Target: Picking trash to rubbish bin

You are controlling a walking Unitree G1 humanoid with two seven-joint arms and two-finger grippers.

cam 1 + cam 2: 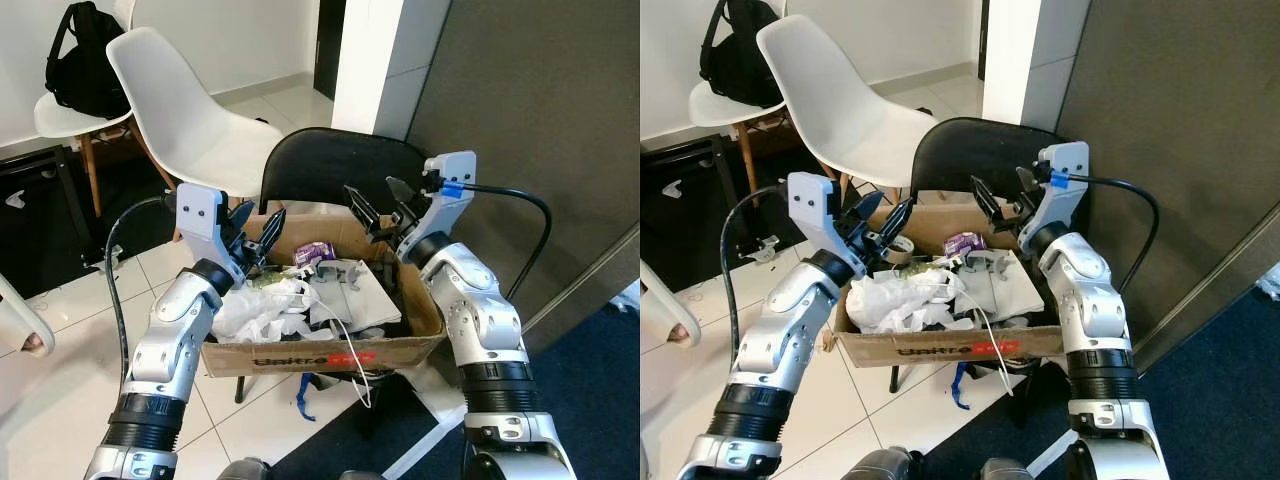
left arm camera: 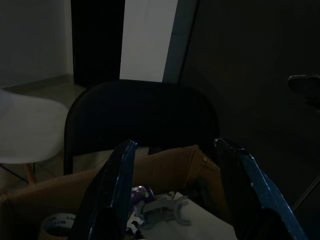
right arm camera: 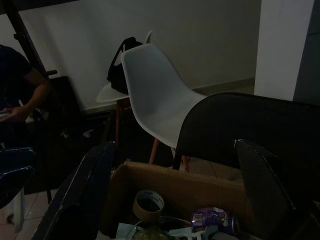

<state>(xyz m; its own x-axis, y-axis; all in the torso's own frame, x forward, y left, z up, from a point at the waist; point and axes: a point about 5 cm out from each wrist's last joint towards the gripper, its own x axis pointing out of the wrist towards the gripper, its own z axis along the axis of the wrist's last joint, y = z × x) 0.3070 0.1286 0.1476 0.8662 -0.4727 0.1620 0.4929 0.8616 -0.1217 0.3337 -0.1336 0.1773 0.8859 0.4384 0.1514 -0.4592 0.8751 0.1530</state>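
Note:
A brown cardboard box (image 1: 320,355) full of trash rests on a black chair (image 1: 340,165). Inside lie crumpled white plastic (image 1: 262,310), a purple can (image 1: 315,252), flat white sheets (image 1: 362,290) and a tape roll (image 3: 149,204). My left gripper (image 1: 262,222) hovers open above the box's left rear corner with nothing between its fingers (image 2: 117,190). Over the right rear corner, my right gripper (image 1: 375,205) is also open and holds nothing. Both point across the box toward each other.
A white shell chair (image 1: 190,120) stands behind the box, with a black backpack (image 1: 85,60) on a seat beyond it. A grey partition (image 1: 540,120) closes the right side. Thin cords (image 1: 350,375) dangle over the box's front. A seated person (image 3: 20,90) is off to the left.

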